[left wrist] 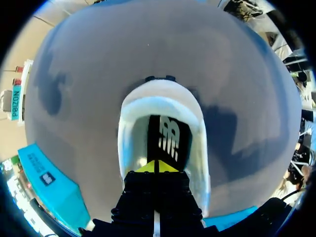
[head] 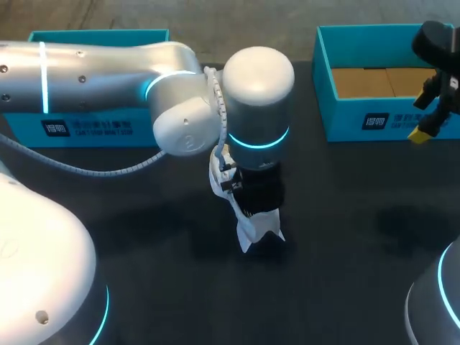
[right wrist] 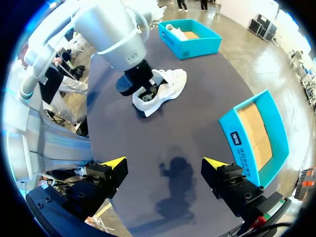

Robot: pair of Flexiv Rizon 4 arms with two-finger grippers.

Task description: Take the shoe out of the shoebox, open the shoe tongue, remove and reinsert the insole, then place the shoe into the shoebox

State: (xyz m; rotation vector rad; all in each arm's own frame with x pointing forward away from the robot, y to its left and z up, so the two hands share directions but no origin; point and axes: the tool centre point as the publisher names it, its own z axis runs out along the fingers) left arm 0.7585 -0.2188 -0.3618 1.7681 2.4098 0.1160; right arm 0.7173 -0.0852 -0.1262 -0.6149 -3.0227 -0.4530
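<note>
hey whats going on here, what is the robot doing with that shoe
The left gripper is down inside the white shoe, which sits on the table, out of its box. Its fingers are closed together at the heel end of the black insole; whether they actually pinch it does not show. The right gripper hangs open near the blue shoebox, holding nothing.

The head camera looks down from above and behind onto the dark table (head: 359, 230), at middle distance. The left wrist camera sits very close and peers straight into the white shoe (left wrist: 160, 98). The right wrist camera hangs well back, overlooking most of the table. It shares the shoe, the left arm (head: 108, 72) and the teal shoebox (head: 381, 122) with the head view.
</note>
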